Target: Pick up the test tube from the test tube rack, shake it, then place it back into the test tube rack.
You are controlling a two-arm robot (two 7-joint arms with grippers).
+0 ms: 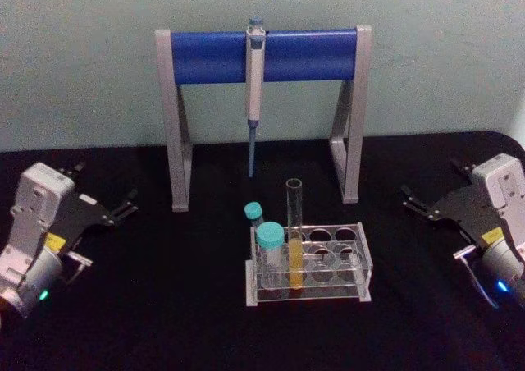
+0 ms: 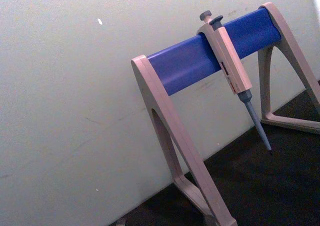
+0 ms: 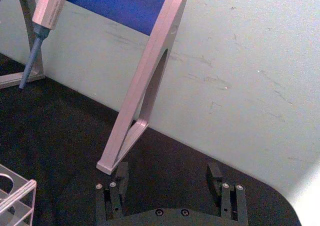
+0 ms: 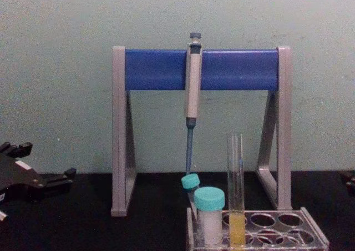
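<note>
Pale green wall (image 1: 82,59) backs a black surface (image 1: 164,305). At the rear stands a grey pipette stand with a blue crossbar (image 1: 213,55), and a grey-and-blue pipette (image 1: 255,84) hangs from the bar, tip down.

Nearer the front, the low clear plastic test tube rack with round holes (image 1: 366,264) sits on the surface. The tall clear glass test tube (image 1: 294,223) stands upright in a hole toward the rack's left end, just beside the nearer of two short white teal-capped vials (image 1: 269,238).

From the chest view the tube (image 4: 235,179) is seen side-on: yellow-orange liquid fills its lowest part, and its open mouth rises well above the vial caps.

The left gripper (image 1: 105,186) hovers at the surface's left edge, fingers spread, holding nothing. The right gripper (image 1: 432,182) hovers at the right edge. The right wrist view shows its two black fingers (image 3: 120,173) set wide apart, with a corner of the rack at the frame's edge.

The left wrist view shows a small red marking on the pipette body. Each arm carries a yellow sticker. None of the writing is readable.
</note>
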